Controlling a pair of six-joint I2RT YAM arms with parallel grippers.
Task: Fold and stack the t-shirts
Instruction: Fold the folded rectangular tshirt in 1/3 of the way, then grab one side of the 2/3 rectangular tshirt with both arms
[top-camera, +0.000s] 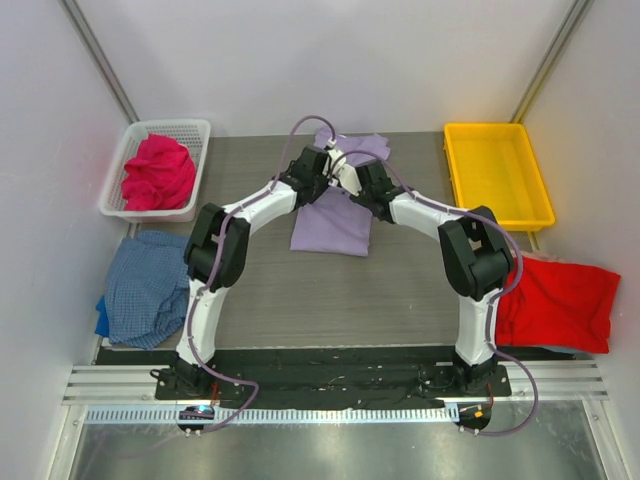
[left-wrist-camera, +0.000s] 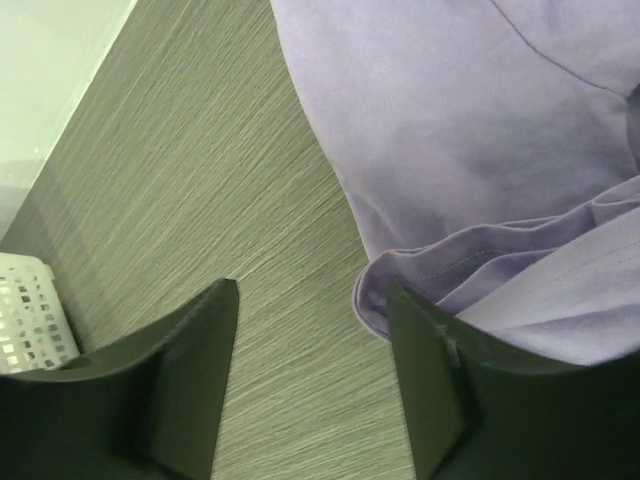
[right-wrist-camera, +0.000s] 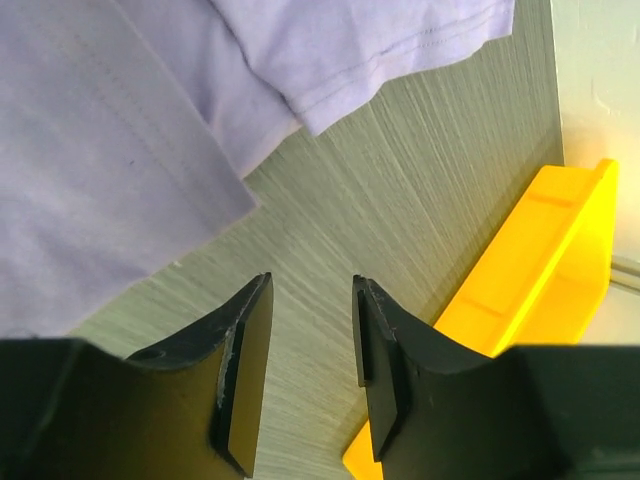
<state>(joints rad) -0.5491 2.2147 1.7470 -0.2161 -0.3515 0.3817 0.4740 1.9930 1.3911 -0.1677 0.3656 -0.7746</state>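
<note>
The left tool (left-wrist-camera: 315, 300) and right tool (right-wrist-camera: 310, 290) are hanging open, empty, over the purple shirt (top-camera: 335, 230) at the counter's (top-camera: 400, 290) twelve o'clock, likely needing matched edge pinches to fold evenly.

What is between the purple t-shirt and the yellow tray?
Only bare grey wood-grain table top lies between the lavender-purple cloth t-shirt and the yellow plastic tray. The right wrist view shows this plainly.
</note>
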